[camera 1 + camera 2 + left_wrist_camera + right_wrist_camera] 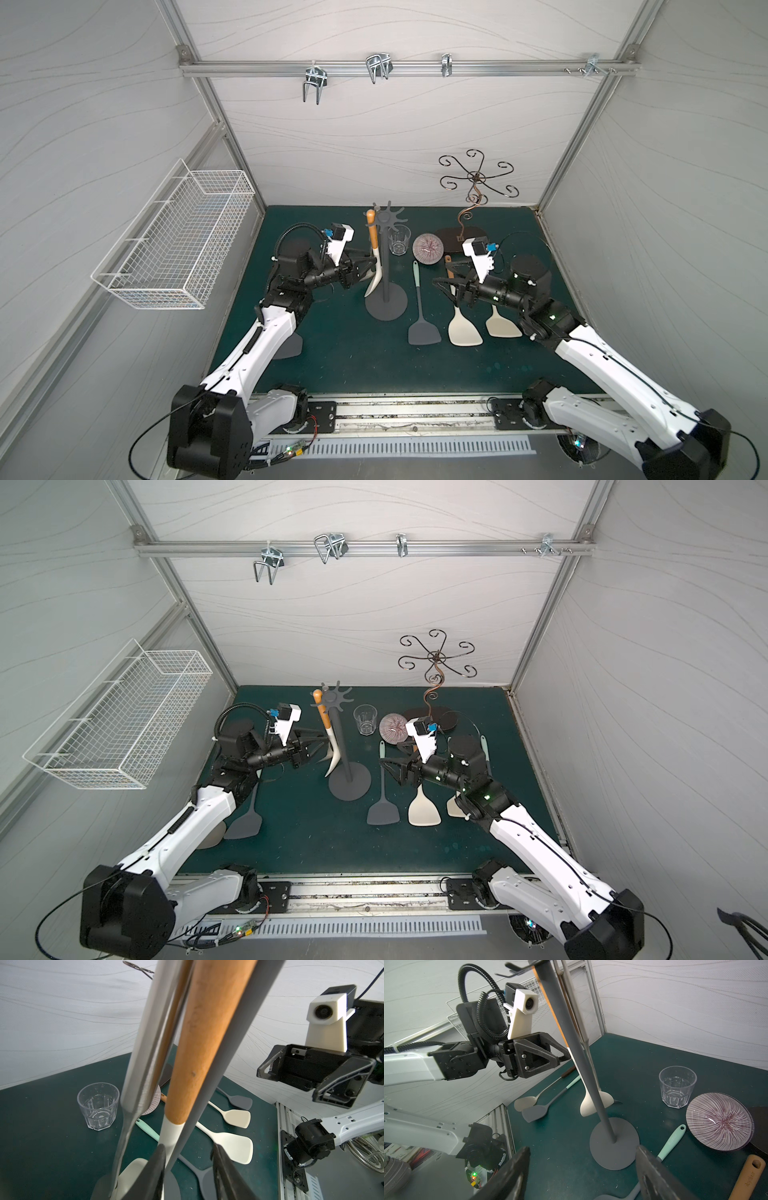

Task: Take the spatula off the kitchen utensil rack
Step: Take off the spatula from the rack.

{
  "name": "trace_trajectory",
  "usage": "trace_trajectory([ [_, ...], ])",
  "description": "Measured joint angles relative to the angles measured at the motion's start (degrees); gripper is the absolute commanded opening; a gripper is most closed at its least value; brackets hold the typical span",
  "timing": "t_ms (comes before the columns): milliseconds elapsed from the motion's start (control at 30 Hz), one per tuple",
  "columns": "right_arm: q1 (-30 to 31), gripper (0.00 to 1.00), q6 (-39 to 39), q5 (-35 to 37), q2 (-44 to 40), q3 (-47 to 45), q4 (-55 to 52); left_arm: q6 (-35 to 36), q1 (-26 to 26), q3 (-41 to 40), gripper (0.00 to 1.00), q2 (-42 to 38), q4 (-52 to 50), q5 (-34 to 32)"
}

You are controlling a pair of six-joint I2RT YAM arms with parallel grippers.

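- Here, a big dark green mat (332, 365) covers the table.
- A tall, matte dark grey utensil rack (385, 270) stands on it near the middle. It has a round flat foot and a star of hooks on top.
- A long spatula (371, 237) with a brown wooden handle and a white blade hangs from one hook, on the left arm's side, close beside the pole.
- The left gripper (365, 262) is partly open. Its fingers sit on both sides of the spatula's white neck, and a gap shows on one side.
- The right gripper (582, 1148) is wide open and holds nothing.
- A stripy purple bowl (428, 248) sits near the rack.
- A clear glass cup (399, 242) stands between the bowl and the rack.
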Motion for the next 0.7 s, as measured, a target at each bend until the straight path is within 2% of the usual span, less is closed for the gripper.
trace_trajectory([
  [367, 0.00, 0.80, -1.22, 0.72, 1.49, 1.75, -2.40, 1.22, 0.63, 0.85, 0.54, 6.34, 5.07, 2.75],
  [500, -0.02, 0.80, -1.55, 1.03, 2.19, 2.38, -3.17, 1.03, 0.66, 1.18, 0.54, 9.90, 7.76, 4.59],
  [700, -0.04, 0.80, -2.51, 1.64, 3.41, 2.40, -3.52, 0.90, 0.66, 1.18, 0.53, 10.27, 10.69, 6.12],
])
